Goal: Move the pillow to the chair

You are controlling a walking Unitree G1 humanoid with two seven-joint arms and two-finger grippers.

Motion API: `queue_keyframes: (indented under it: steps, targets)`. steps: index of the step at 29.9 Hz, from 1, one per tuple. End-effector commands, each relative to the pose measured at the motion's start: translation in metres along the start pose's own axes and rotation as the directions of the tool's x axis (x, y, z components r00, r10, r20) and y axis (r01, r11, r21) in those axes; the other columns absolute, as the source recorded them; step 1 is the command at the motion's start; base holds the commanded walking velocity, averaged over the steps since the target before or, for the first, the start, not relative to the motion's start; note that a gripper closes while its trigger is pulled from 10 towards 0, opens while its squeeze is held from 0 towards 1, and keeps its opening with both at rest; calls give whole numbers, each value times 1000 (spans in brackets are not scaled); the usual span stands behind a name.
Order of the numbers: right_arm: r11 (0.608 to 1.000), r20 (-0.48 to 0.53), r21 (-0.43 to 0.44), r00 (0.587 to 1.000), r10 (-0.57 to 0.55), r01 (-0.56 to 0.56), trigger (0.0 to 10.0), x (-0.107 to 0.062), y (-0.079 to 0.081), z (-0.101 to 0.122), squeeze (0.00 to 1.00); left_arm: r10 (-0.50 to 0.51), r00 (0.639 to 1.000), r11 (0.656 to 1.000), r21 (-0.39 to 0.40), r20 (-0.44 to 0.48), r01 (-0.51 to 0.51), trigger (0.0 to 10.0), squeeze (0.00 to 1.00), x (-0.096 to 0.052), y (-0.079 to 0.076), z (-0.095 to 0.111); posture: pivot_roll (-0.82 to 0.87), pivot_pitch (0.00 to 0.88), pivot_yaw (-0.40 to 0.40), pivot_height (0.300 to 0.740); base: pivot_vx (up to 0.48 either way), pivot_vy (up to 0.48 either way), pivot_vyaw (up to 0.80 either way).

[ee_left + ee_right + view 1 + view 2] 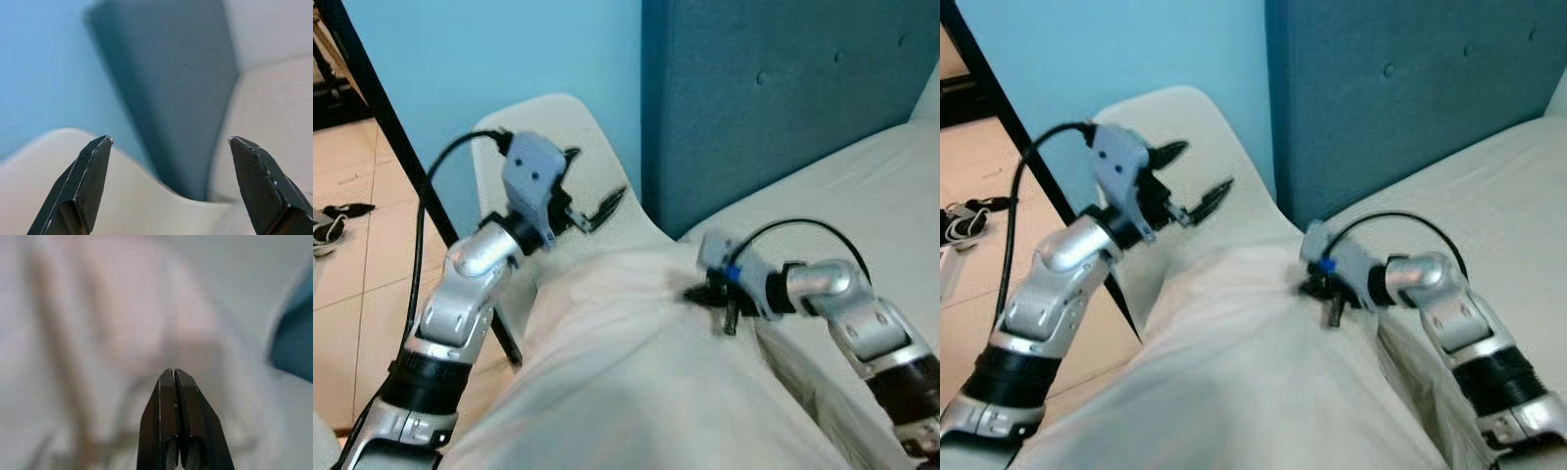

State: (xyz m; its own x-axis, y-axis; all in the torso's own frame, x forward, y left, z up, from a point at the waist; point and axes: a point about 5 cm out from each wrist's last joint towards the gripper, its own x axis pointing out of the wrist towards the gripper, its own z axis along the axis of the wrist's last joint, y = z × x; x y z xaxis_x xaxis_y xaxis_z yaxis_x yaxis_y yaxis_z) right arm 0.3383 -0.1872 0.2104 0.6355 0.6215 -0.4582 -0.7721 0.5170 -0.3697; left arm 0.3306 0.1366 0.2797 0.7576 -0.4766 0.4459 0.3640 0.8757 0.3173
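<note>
Left eye view: the pillow [636, 372] lay across the chair [563, 147] beside the bed [862, 196], its length running toward the robot. Left gripper [592, 206] hovered released above the far end; right gripper [720, 299] was shut on nothing, just off the pillow's edge. Right wrist view: fingers [181, 431] clenched.

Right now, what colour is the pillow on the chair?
White. The pillow shows best in the left eye view.
</note>
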Motion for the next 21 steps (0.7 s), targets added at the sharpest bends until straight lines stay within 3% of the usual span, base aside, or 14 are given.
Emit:
queue_keyframes:
  steps: [1,3,8,10,12,13,14,17,18,21]
  targets:
    - [992,63,80,993,-100,95,0,-3,-15,6,0,121,992,992,43,25,-122,10000,0,0,19,6,-203,105,68,520,0,0,0]
    - [979,129,142,977,-167,149,0,-6,-25,14,0,215,975,972,85,61,-219,10000,0,-1,34,15,-202,103,68,520,0,0,0]
    - [950,219,222,938,-268,219,0,-9,-39,28,0,312,944,937,131,106,-325,10000,0,-1,47,26,-203,100,65,520,0,0,0]
    - [951,250,218,929,-273,221,0,-8,-41,33,0,316,942,935,131,109,-329,10000,0,-1,48,26,-203,98,67,520,0,0,0]
    - [978,275,189,952,-137,86,0,-1,-28,38,0,312,943,937,126,111,-325,10000,0,0,45,26,-203,96,63,520,0,0,0]
    - [978,275,189,952,-137,86,0,-1,-28,38,0,312,943,937,126,111,-325,10000,0,0,45,26,-203,96,63,520,0,0,0]
    - [990,204,138,979,11,-40,10000,7,-12,30,0,306,946,941,119,109,-318,10000,0,2,41,24,-203,96,63,520,0,0,0]
    - [989,167,113,983,78,-98,10000,12,-3,24,0,300,948,944,114,104,-311,10000,0,3,39,22,-207,97,60,520,0,0,0]
    - [982,130,122,984,126,-142,10000,19,5,16,1000,289,953,948,108,88,-298,10000,0,4,35,18,-207,97,60,520,0,0,0]
    - [973,96,148,982,163,-176,10000,30,14,6,1000,272,961,956,102,54,-276,10000,0,4,28,10,-204,97,58,520,0,0,0]
